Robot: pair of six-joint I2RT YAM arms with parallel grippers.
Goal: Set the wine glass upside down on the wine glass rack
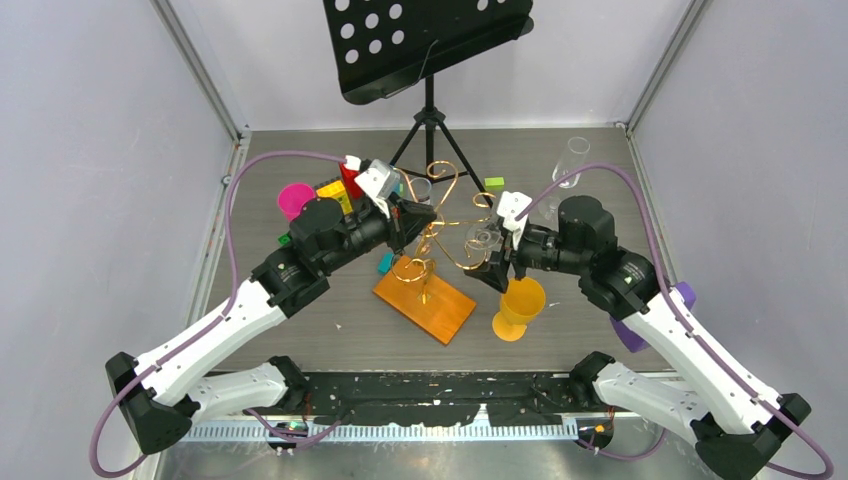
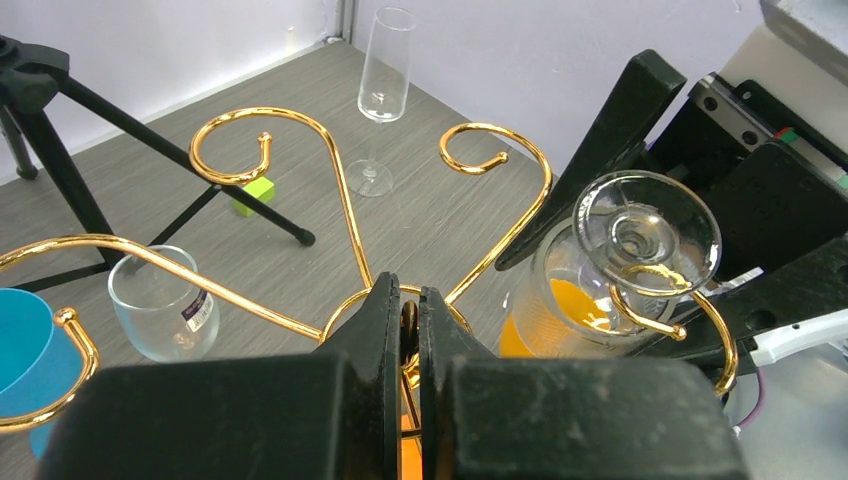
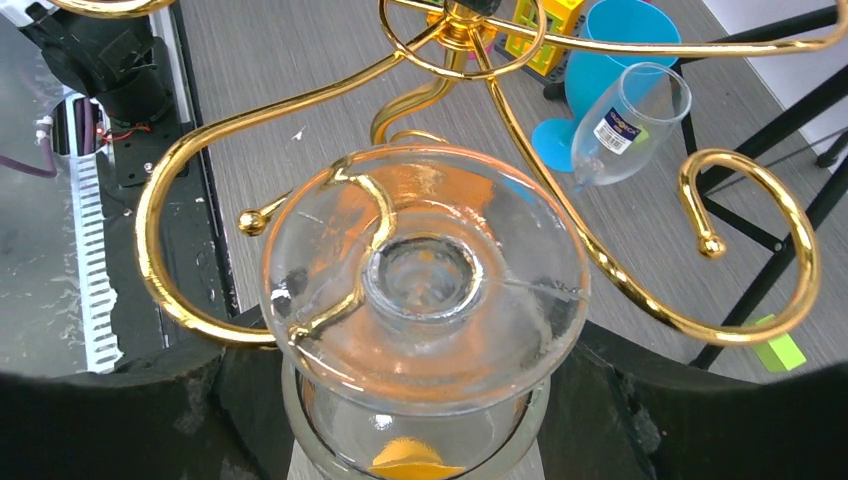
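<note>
Clear inverted wine glass [image 3: 425, 290], pinched by the right tool [image 1: 497, 262], hangs in the gold wire rack [image 2: 330, 160] — left tool [image 2: 404, 310] clamps the rack.

Walls [image 1: 100, 150] on the left, back and right are plain pale lilac-grey, evenly lit. Aluminium posts [image 1: 200, 70] stand in both rear corners. The tabletop [image 1: 520, 150] is matt grey wood-grain, showing soft shadows only. A black perforated music stand [image 1: 420, 40] on a tripod [image 1: 430, 125] stands rear centre.
</note>
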